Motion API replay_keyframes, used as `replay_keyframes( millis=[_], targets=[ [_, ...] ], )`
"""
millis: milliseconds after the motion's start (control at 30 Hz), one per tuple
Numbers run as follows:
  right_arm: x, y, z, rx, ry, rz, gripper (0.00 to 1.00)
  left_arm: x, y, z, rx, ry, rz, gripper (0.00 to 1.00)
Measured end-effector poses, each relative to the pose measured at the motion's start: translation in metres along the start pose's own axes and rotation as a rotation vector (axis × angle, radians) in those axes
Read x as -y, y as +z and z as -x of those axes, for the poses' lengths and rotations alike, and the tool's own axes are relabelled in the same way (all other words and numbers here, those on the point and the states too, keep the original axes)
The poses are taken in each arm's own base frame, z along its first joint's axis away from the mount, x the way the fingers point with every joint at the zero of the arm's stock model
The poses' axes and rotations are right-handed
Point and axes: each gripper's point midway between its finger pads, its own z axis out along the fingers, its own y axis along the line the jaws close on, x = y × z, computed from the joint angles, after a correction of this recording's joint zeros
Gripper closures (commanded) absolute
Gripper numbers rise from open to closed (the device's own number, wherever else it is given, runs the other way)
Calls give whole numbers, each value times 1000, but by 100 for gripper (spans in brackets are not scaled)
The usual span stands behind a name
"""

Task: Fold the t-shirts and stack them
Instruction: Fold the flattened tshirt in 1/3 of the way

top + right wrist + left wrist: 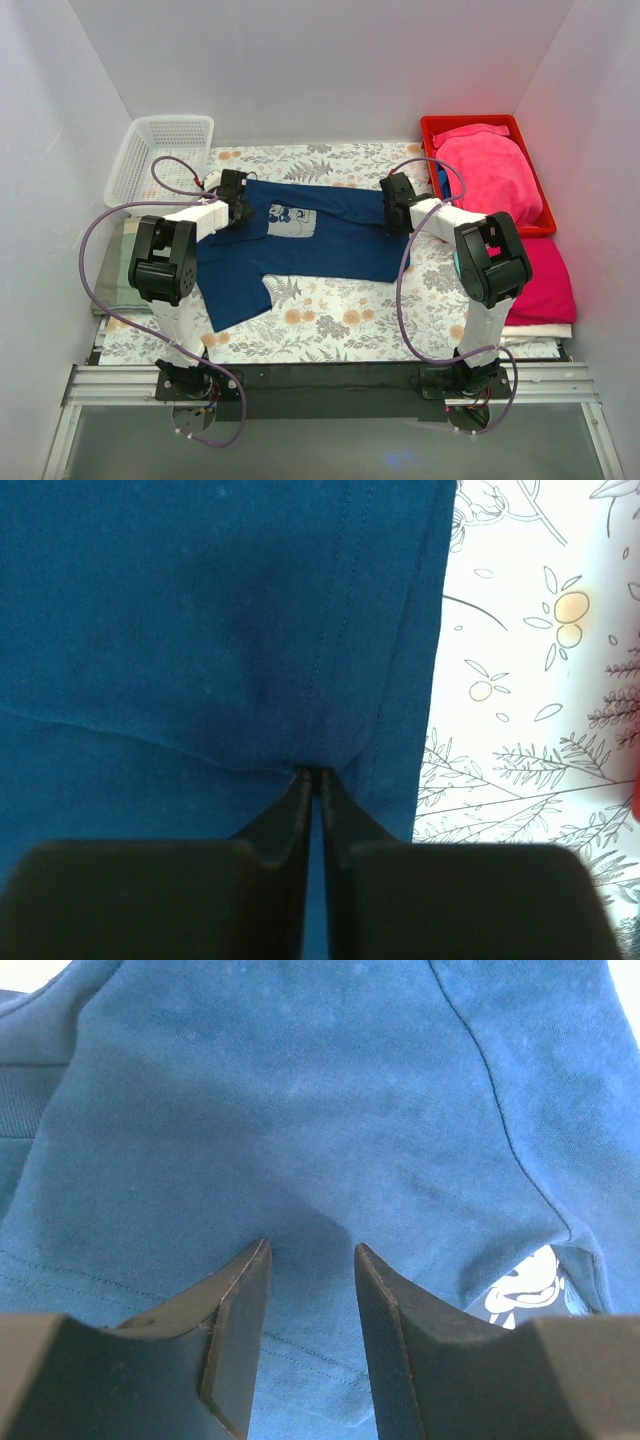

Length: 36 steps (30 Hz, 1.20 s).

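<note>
1. Centrally, the navy t-shirt (330, 240) lies spread on the floral tablecloth (340, 320) with its mouse print (291, 218) up; one sleeve trails toward 7 o'clock.
2. Left gripper (312, 1248), at 10 o'clock: fingers parted over the cloth, gripping nothing.
3. Right gripper (313, 776), at 2 o'clock: fingers clenched on the shirt's hem.
4. One magenta t-shirt (495, 170) fills the red bin (440, 125) at 1 o'clock; a second magenta t-shirt (548, 280) lies folded at 3 o'clock.

Nothing legible here, folks: no words, numbers or brand marks in any view. The nearest thing is the pale square print (293, 222) on the navy shirt (340, 245), upper middle of the top view, and it's a cartoon picture too small to show any lettering. At the lower right of the left wrist view, a mouse face (527, 1295) peeks out from under a fold. No writing there either.
</note>
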Motion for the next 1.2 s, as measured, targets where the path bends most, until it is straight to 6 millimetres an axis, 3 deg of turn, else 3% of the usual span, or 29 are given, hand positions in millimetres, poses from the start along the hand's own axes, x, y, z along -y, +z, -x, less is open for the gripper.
replay_keyframes(
  millis=[267, 400, 600, 733, 867, 967, 1067, 1100, 1200],
  targets=[
    [7, -1, 0, 4, -3, -37, 99, -5, 2, 0, 8, -14, 30, 76],
    [16, -11, 4, 15, -8, -73, 99, -10, 4, 1, 15, -20, 55, 94],
    [25, -46, 32, 117, 8, -92, 99, -13, 4, 2, 21, -30, 70, 100],
    [30, -55, 40, 149, 18, -107, 99, -13, 4, 2, 23, -41, 74, 100],
    [33, -51, 28, 127, 24, -120, 99, -14, 4, 2, 27, -61, 78, 100],
    [39, -41, 1, 67, 23, -140, 99, -17, 2, 2, 32, -74, 79, 100],
    [45, -32, -26, 1, 18, -162, 80, -20, 0, 1, 32, -78, 82, 88],
    [46, -29, -33, -20, 16, -167, 68, -21, -1, 0, 31, -80, 82, 83],
    [49, -28, -47, -50, 25, -178, 56, -22, -5, -1, 23, -78, 78, 78]
  ],
)
